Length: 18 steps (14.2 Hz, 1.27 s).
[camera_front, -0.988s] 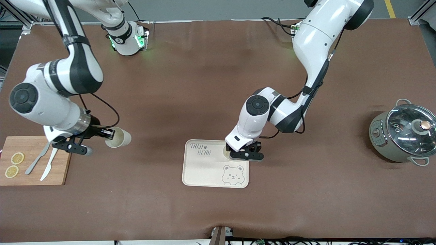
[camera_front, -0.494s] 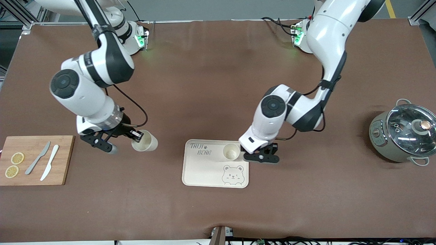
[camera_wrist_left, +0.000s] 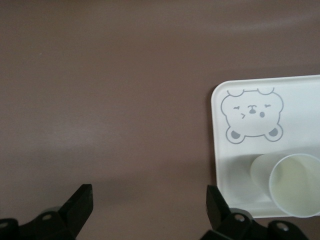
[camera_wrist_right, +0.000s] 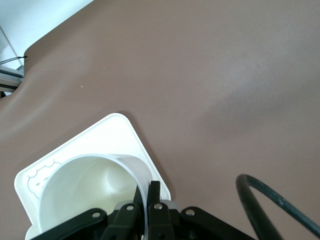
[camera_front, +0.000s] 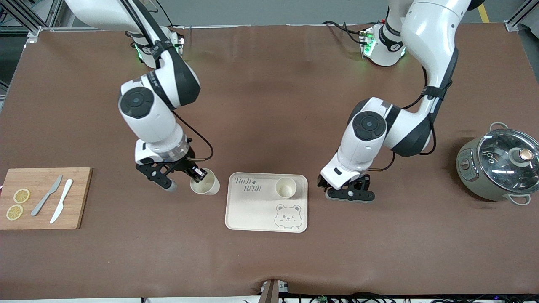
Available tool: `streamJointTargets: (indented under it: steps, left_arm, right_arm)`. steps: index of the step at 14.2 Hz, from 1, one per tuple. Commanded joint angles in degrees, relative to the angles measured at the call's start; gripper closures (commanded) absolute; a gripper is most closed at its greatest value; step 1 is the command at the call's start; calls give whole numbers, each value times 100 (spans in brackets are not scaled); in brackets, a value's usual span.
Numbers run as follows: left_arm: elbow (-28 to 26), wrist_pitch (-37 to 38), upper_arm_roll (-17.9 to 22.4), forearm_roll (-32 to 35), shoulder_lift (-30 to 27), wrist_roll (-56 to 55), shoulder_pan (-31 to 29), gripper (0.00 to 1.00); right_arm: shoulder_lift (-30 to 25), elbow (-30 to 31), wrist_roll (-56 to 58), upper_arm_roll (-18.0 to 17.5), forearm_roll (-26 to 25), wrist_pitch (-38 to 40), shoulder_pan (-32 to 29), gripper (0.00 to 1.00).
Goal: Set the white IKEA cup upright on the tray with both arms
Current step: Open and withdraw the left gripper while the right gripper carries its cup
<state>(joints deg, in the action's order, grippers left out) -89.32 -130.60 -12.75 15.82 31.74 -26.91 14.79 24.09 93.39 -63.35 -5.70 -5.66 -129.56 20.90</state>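
Note:
A white cup (camera_front: 286,187) stands upright on the cream tray (camera_front: 252,210), near the corner toward the left arm's end. My left gripper (camera_front: 349,194) hangs open over the bare table just off that end of the tray, holding nothing. The left wrist view shows its spread gripper (camera_wrist_left: 149,205) above the table, with the tray (camera_wrist_left: 305,95) and the standing cup (camera_wrist_left: 292,185) beside it. My right gripper (camera_front: 197,175) is shut on the wall of a second white cup (camera_front: 205,185), held over the table beside the tray's other end. In the right wrist view the gripper (camera_wrist_right: 148,197) pinches the cup (camera_wrist_right: 85,195) above a tray (camera_wrist_right: 107,135) corner.
A wooden cutting board (camera_front: 80,198) with two knives (camera_front: 54,200) and two lemon slices (camera_front: 17,204) lies at the right arm's end. A grey-green pot (camera_front: 501,166) with a glass lid stands at the left arm's end. Brown table surrounds the tray.
My left gripper let go of the cup on the tray, opened and drew away toward the left arm's end. The right arm carried its cup from beside the board up to the tray.

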Motion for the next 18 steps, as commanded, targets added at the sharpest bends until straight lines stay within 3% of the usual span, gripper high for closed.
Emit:
streamJointTargets:
  steps: [1, 8, 10, 18]
  left_arm:
    - [-402, 8, -384, -184, -387, 719, -737, 0]
    - [-605, 552, -1808, -299, -538, 2759, -3435, 0]
    - [-613, 597, -2011, -299, -538, 3147, -3973, 0]
    - [-955, 570, -2021, -299, -844, 3105, -4406, 0]
  right_arm:
    - [455, -496, -598, 61, -269, 53, 282, 100]
    - [1290, -997, -1873, 78, -831, -219, 687, 100]
    - [1440, -1042, -1927, 78, -884, -437, 723, 100]
    - [1933, -1033, -1971, 113, -1069, -1018, 793, 100]
